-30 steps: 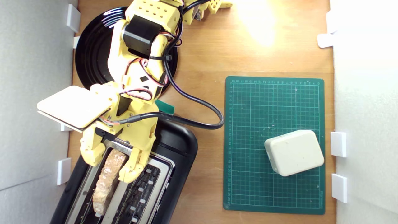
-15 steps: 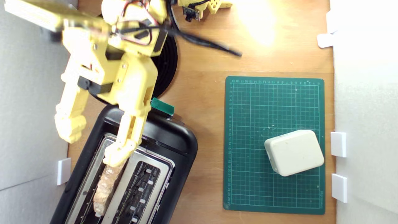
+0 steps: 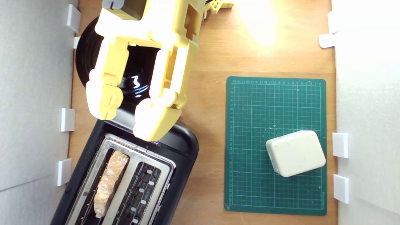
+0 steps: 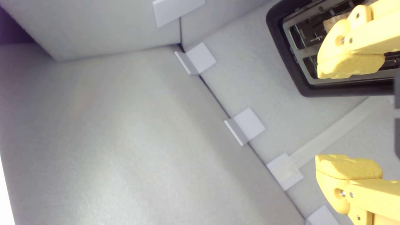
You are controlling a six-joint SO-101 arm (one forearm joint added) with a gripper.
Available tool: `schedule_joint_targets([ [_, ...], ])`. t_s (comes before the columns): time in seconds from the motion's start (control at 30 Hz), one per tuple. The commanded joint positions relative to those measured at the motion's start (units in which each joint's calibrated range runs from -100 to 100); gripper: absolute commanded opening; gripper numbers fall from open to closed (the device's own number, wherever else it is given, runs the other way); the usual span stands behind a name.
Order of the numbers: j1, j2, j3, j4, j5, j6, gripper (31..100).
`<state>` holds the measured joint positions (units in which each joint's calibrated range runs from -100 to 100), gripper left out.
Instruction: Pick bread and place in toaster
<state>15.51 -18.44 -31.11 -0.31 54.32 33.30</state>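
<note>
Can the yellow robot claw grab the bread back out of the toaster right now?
Probably yes. The bread stands in a slot of the toaster, its top edge uncovered, and the gripper is open and empty just above the toaster's end.

One bread slice (image 3: 110,181), one toaster (image 3: 175,147) with two slots, one black plate (image 3: 87,59), one green mat (image 3: 275,109), one cream box (image 3: 295,153), perhaps seven white brackets (image 3: 340,145).

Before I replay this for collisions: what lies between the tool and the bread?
Exterior view: only the toaster's black end and silver top rim lie between the open tool and the bread.
</note>
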Motion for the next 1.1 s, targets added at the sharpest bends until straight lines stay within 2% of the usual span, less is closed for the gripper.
schedule_joint_targets([
  [0.0, -2.3, -4.4, 3.7, -0.3, -1.8, -2.1, 84.9],
  [0.27, -7.7, -14.6, 22.3, -0.4, -1.8, -5.0, 84.6],
  [0.63, -15.4, -31.4, 50.3, 0.0, -1.8, -4.6, 64.1],
  [0.83, -16.5, -38.2, 61.2, -0.6, -1.8, -3.5, 57.3],
  [1.07, -17.3, -48.3, 75.5, -0.5, -1.8, -2.8, 52.9],
])
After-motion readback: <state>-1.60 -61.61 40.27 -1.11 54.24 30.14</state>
